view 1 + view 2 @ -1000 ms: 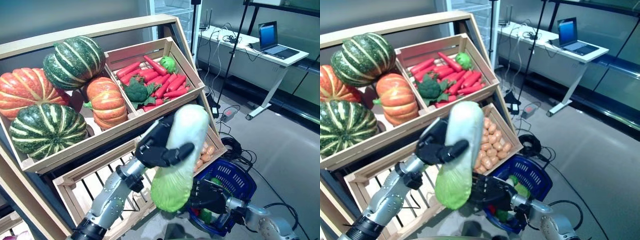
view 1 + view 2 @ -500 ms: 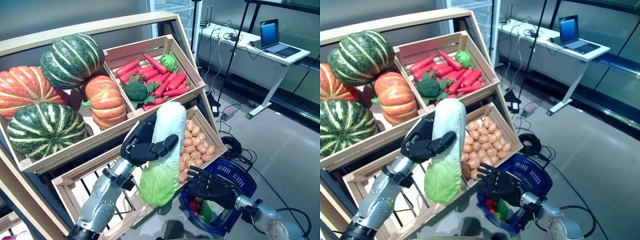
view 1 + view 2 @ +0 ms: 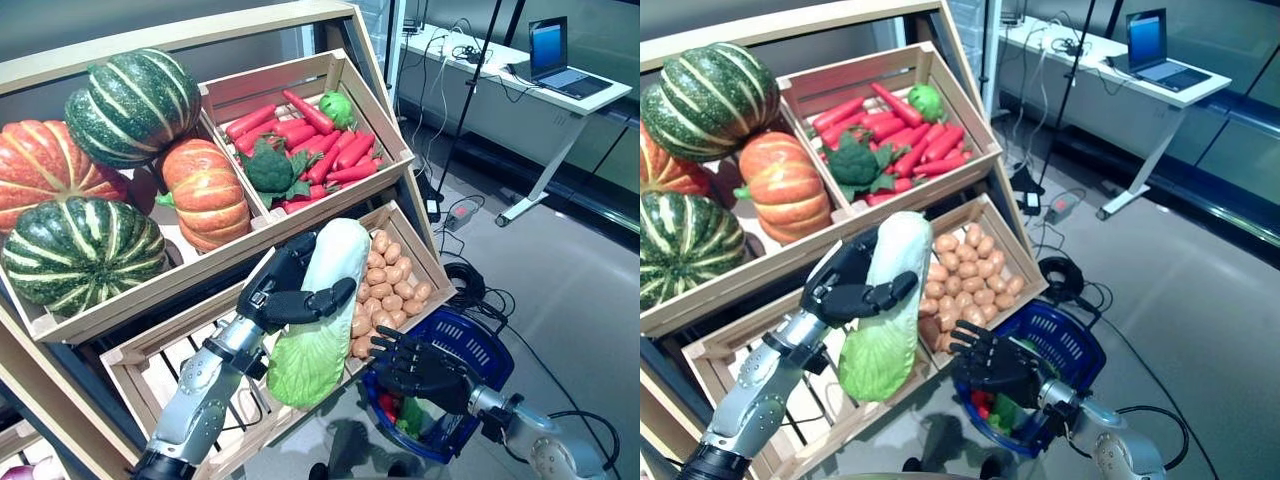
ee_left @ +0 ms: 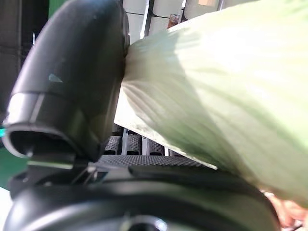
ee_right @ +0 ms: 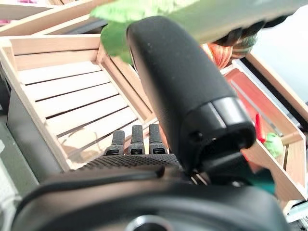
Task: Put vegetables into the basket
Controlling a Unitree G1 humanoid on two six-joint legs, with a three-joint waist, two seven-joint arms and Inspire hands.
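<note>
While nothing has dropped yet, here is how I read the rig, nearest things first.

Right hand: my right hand [image 3: 418, 365] hangs with fingers spread and relaxed, holding nothing, just over the near rim of the basket [image 3: 482, 345].

Basket: the blue basket sits on the floor directly under and beyond that hand; I can see some green and red produce already inside, so part of the job looks done.

Left hand: my left hand [image 3: 283, 292] is curled round the cabbage [image 3: 318, 311], thumb across its pale stem; the left wrist view confirms the thumb pressed against the leaf.

Cabbage: it hangs stem up, leafy end down, beside my right hand on its inner side, in front of the lower crates and not yet over the basket.

Left to do: I judge the cabbage needs carrying across to my right and releasing above the basket; more vegetables may follow.

Potatoes: the potatoes [image 3: 388, 287] fill the lower crate just beyond my left hand.

Further off: carrots [image 3: 335, 160] and broccoli [image 3: 270, 170] lie in the upper crate, well beyond my left hand, with pumpkins [image 3: 205, 195] to its outer side.

Hidden: what exactly lies in the basket is hard to make out, since my right hand covers much of it; the crate behind the cabbage is partly covered too.
</note>
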